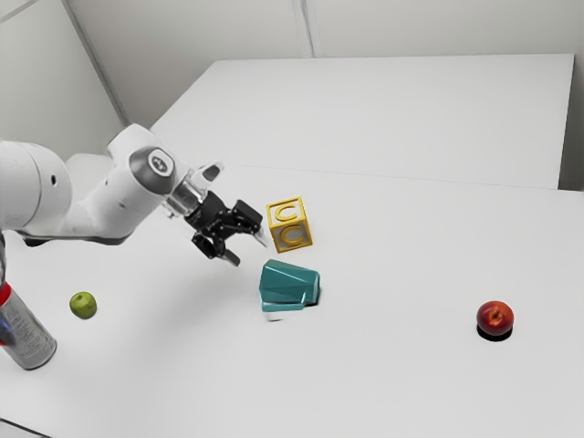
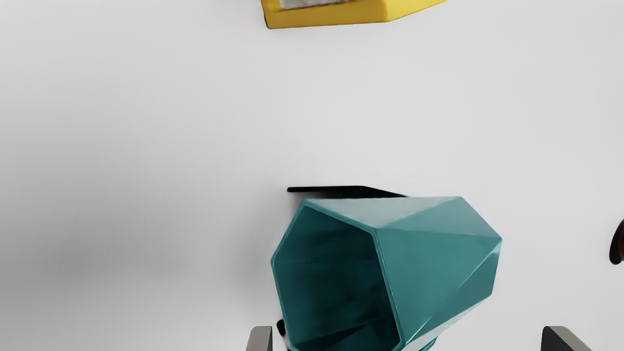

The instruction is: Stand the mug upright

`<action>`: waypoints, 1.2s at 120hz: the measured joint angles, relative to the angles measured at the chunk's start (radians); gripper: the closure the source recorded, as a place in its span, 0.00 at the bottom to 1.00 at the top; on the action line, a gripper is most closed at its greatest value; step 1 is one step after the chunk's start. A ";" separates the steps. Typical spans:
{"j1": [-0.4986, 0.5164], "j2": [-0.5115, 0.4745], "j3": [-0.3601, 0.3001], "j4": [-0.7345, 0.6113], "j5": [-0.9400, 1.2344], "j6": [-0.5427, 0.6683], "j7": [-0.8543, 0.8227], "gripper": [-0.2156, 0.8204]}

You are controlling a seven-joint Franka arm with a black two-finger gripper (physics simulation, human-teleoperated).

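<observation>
My gripper point(image 1: 239, 246) hangs above the table, toward the exterior view's left of the mug, touching nothing. The teal faceted mug point(image 1: 290, 285) lies on its side on the table, its base toward the exterior view's right. In the wrist view the open mouth of the mug point(image 2: 438, 263) faces back toward the arm's side. The gripper point(image 2: 407, 339) stands open there, its two fingertips wide apart, with the mug seen between and beyond them.
A yellow letter block point(image 1: 289, 224) sits close behind the mug. A red apple-like fruit point(image 1: 495, 318) lies at the exterior view's right. A green fruit point(image 1: 83, 305) and a grey can with a red top point(image 1: 27, 336) are at its left, on the white table point(image 1: 392, 383).
</observation>
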 joint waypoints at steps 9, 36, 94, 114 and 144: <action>-0.011 0.028 0.000 -0.001 -0.051 0.034 0.032 0.21; -0.034 0.059 0.000 -0.028 -0.179 0.083 0.109 0.21; -0.058 0.075 -0.001 -0.082 -0.446 0.079 0.279 0.21; -0.066 0.067 -0.002 -0.098 -0.476 0.079 0.329 0.31; -0.073 0.061 -0.002 -0.103 -0.487 0.079 0.385 0.60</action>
